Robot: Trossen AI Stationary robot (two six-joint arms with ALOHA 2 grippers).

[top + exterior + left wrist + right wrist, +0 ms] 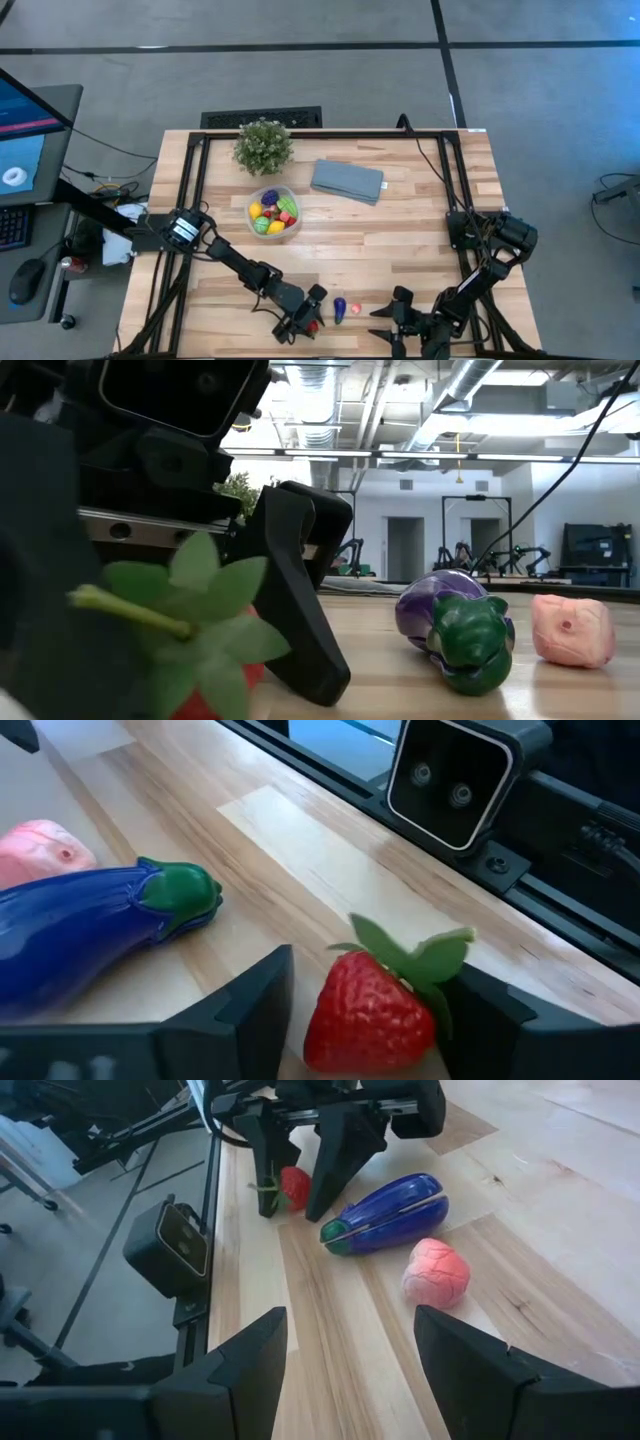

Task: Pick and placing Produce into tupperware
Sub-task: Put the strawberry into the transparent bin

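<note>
Strawberry (372, 1017) sits on the bench (400, 245) between the two fingers of the left tool (303, 320), near the front edge; the fingers flank it, one close against its leaves, but whether they pinch it cannot be told. Just beside the strawberry lies a purple eggplant (392, 1213) with a green cap, and beyond that a pink piece (436, 1272), apart from it. Right tool (350, 1360) hovers near the pink piece, fingers spread and holding nothing. Farther back from the strawberry stands the tupperware (273, 212), holding yellow, green, purple and red produce, in front of a potted plant (263, 145) and to the left of a folded grey-blue cloth (347, 181).
</note>
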